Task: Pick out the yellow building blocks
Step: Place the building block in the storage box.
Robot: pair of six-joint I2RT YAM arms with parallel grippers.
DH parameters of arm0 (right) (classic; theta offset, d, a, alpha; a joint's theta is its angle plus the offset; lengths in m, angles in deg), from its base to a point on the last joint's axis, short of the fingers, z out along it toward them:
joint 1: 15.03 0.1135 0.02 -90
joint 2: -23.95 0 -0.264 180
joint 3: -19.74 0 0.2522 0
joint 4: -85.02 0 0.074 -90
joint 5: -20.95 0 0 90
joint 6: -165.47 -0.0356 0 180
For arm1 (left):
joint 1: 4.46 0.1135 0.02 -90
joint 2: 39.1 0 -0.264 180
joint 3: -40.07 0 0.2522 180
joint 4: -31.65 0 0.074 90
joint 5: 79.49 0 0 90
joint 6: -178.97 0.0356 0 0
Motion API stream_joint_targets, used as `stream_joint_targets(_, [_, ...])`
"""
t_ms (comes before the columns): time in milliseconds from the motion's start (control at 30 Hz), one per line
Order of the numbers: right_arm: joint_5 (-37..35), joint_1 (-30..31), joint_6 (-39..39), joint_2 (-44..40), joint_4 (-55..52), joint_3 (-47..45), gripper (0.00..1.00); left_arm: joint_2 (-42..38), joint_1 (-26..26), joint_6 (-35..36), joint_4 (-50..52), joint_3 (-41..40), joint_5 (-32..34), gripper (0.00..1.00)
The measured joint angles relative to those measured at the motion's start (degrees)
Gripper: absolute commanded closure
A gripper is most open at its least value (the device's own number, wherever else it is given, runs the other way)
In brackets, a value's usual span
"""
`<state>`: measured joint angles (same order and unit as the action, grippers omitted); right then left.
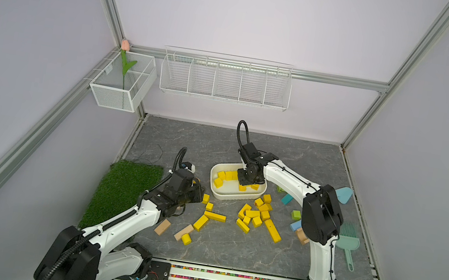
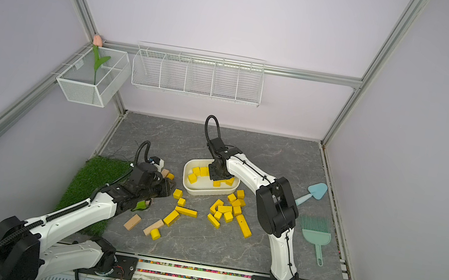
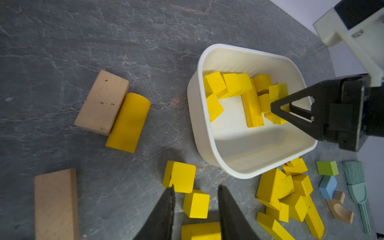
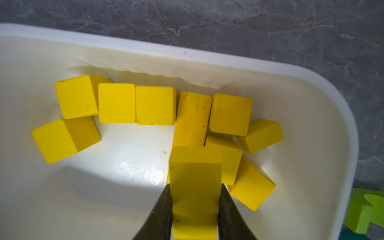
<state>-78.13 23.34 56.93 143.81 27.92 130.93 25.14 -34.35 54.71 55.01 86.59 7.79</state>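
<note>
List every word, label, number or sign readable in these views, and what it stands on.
No text can be read in any view.
Small tag on the white mesh basket: too small to read.
Red mark on a yellow block beside the white tub: partly hidden, unreadable.

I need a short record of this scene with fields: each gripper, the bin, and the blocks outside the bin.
right gripper: shut on a yellow block, over the white bin
left gripper: open, holds nothing, over a loose yellow cube
bin contents: yellow blocks only
loose yellow blocks: many on the table, beside the bin
other colours on table: tan blocks, green block, blue block
</note>
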Motion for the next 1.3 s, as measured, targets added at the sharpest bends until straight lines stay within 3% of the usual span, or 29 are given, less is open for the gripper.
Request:
stream_joint_targets(300, [3.0, -2.9, -0.7, 1.2, 1.4, 1.3, 0.92, 0.7, 0.2, 0.0, -0.1, 0.0, -0.4, 0.63])
stream_joint_targets(1067, [7.4, -2.6, -0.7, 6.8, 1.1, 7.2, 0.86, 0.7, 0.7, 0.0, -0.3, 0.0, -0.8, 0.63])
stream_joint_targets(1300, [7.3, -2.6, -0.8, 7.7, 0.5, 7.8, 0.78, 0.7, 0.8, 0.0, -0.3, 0.0, -1.0, 0.63])
